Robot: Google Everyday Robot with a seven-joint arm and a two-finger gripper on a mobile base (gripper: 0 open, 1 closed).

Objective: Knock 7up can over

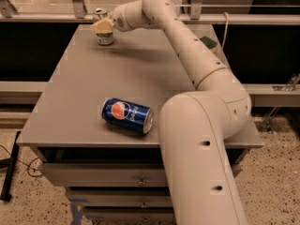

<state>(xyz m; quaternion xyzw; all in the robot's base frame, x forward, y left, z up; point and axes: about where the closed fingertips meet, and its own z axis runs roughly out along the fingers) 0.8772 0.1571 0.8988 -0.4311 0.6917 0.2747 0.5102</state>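
Far left on the table (pixel 93 78), the 7up can (pixel 106 37) stood upright, the gripper (pixel 102 26) set across its middle, open or closed I couldn't tell. A firm sideways shove up high should topple it, well away from the Pepsi can (pixel 127 115) lying nearer. The actual contact was hidden behind the gripper.
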